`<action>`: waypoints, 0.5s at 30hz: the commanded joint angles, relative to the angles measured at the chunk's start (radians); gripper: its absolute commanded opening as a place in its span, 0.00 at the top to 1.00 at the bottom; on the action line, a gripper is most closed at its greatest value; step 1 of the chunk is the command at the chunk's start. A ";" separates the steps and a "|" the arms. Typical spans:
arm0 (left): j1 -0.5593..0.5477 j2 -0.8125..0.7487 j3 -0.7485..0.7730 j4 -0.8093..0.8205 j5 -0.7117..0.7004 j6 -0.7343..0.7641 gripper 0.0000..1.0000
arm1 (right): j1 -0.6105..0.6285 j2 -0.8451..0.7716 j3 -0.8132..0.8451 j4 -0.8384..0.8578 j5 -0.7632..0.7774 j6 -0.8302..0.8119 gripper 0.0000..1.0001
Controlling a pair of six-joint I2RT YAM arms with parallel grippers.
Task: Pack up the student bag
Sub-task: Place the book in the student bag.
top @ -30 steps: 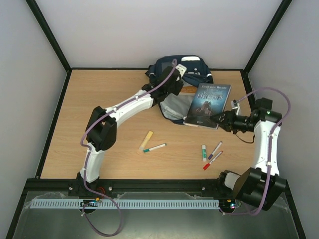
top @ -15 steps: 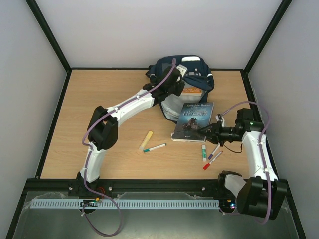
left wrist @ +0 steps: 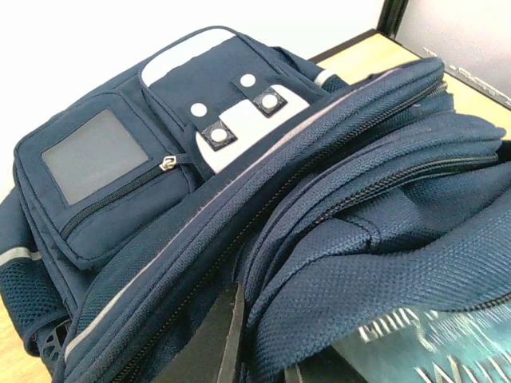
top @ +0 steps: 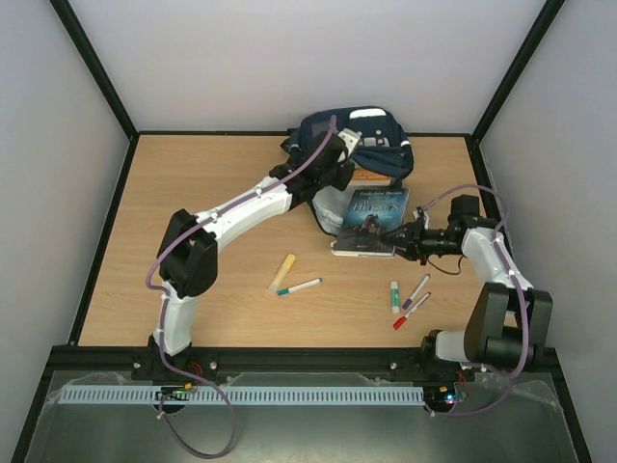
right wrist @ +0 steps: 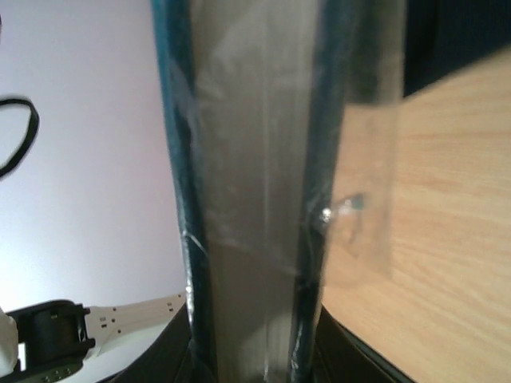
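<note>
overhead, the student bag (top: 359, 130) lies at the upper middle of the frame against the far edge of the wooden counter (top: 193, 212), its mouth turned down the frame and showing pale lining. the left gripper (top: 337, 169) sits at the left rim of that mouth, pinched closed on the navy fabric. in the left wrist view the bag fills the frame, with its front pocket and snap patch at upper left and its zip edges running diagonally. the right gripper (top: 399, 241) is clamped on the lower right corner of the book (top: 370, 217). the book has a dark cover with pale lettering, and its upper end reaches into the bag's opening. the right wrist view shows that book edge-on, glossy with film, filling the middle of the frame. a yellow stick (top: 282, 272) and a green marker (top: 299, 286) lie close together at lower middle. a white tube (top: 394, 294), a purple marker (top: 416, 289) and a red marker (top: 411, 311) are clustered at lower right, just below the book.
</note>
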 commanded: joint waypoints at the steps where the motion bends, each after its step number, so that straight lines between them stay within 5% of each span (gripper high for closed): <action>1: -0.030 -0.131 -0.012 0.099 -0.028 -0.007 0.98 | 0.015 0.107 0.109 0.080 -0.141 -0.094 0.99; 15: -0.072 -0.159 -0.019 0.083 -0.062 0.029 0.98 | 0.073 0.373 0.242 0.112 -0.235 -0.198 0.99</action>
